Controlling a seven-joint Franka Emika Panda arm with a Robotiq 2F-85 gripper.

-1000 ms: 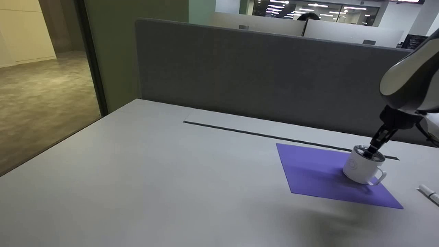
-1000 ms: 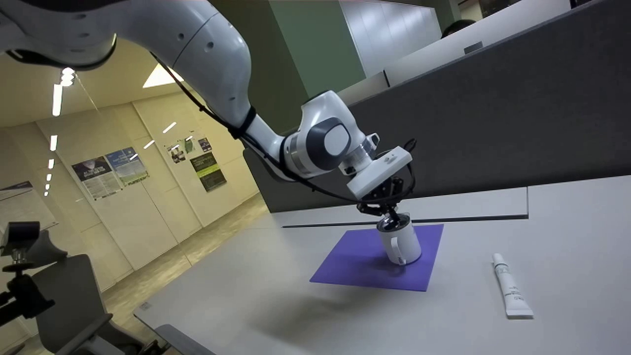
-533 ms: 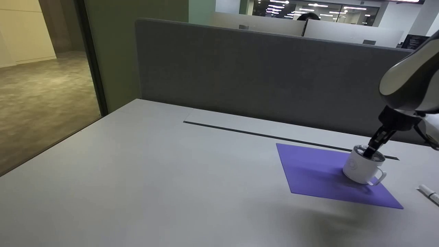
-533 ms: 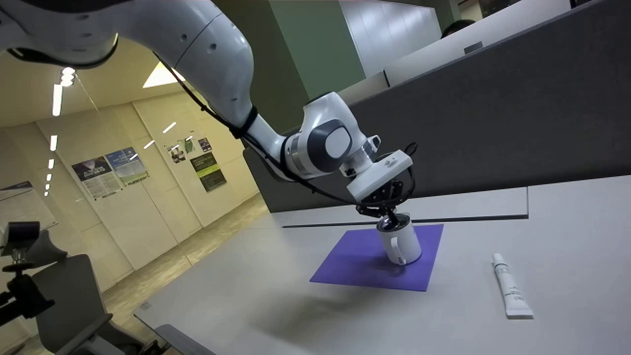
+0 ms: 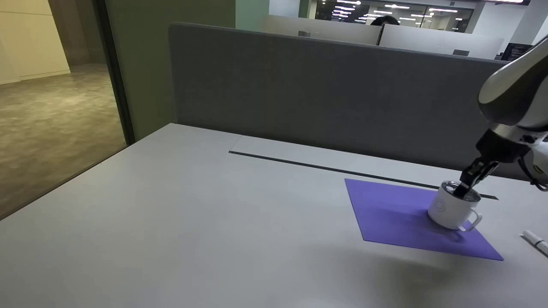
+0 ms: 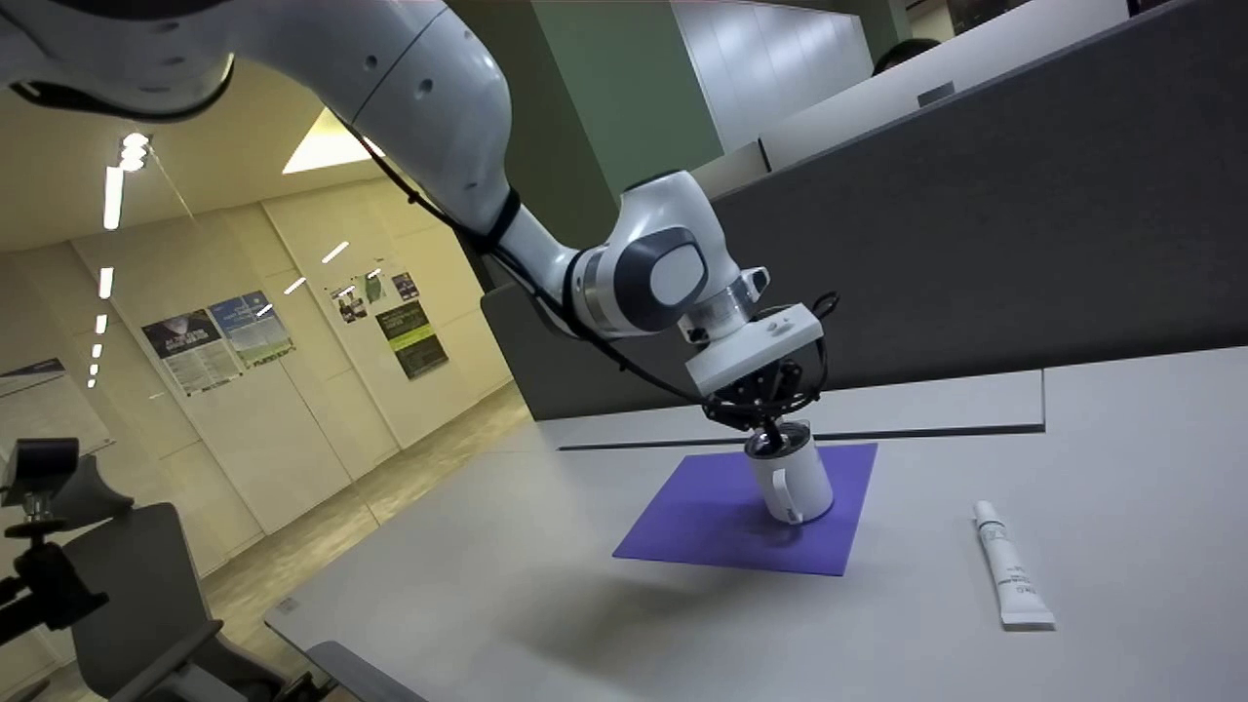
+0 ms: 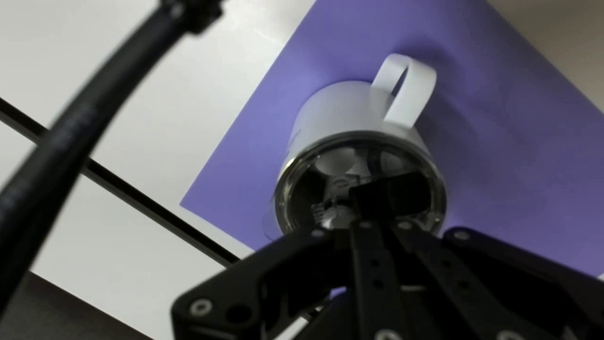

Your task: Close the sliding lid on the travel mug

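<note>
Below my pincer (image 5: 461, 191) spreads the purple mat (image 6: 673, 522); on it, right under the tips, the travel mug (image 7: 337, 111) stands upright. The pincer is narrow, fingers together, seemingly touching the sliding lid (image 7: 337, 182) (how far across it sits, I can't tell). Pushing sideways too hard could, I judge, topple the unheld mug.

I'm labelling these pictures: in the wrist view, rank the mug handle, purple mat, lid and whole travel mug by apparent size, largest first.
1. Purple mat, running out of frame
2. Travel mug
3. Lid, partly hidden
4. Mug handle
</note>
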